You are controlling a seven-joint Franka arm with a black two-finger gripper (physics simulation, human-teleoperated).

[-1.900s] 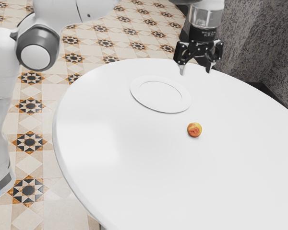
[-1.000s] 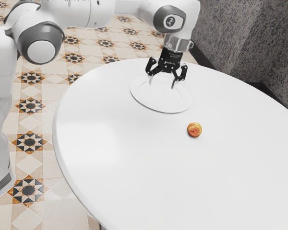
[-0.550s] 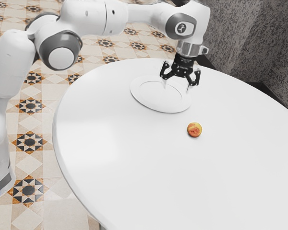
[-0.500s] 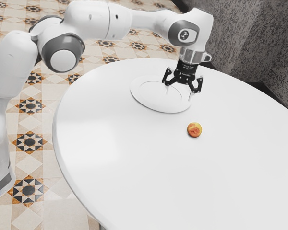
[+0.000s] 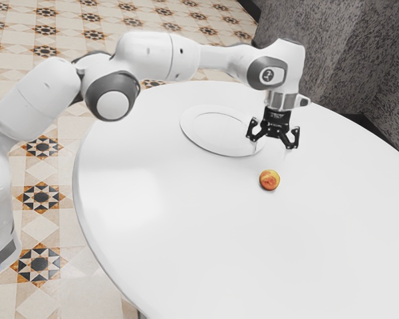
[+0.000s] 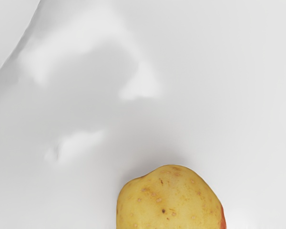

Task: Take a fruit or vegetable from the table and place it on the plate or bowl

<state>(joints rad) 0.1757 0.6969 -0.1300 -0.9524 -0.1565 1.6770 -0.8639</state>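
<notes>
Below the pincer (image 5: 273, 141) and slightly nearer the exterior camera, we find the fruit (image 5: 269, 179), a small round piece with yellow-orange skin and a red patch. It rests directly on the white surface (image 5: 186, 232), free of contact with either finger. In the wrist view, the fruit (image 6: 170, 198) lies close under the hand, its yellow skin showing fine brown speckles and a red edge on one side.

We read the pincer as released: both black fingers stand spread apart, pointing downward, with nothing held between them. It hangs over the surface near the fruit.

Beside the pincer, toward the exterior view's left, lies the white plate (image 5: 206, 126). One finger stands at the plate's nearest rim. The fruit lies outside the plate, near it.

A soft grey shadow (image 6: 86, 95) falls on the surface beyond the fruit.

Farther from the pincer, patterned floor tiles (image 5: 40, 193) surround the surface, and a speckled grey wall (image 5: 359, 53) stands behind it.
</notes>
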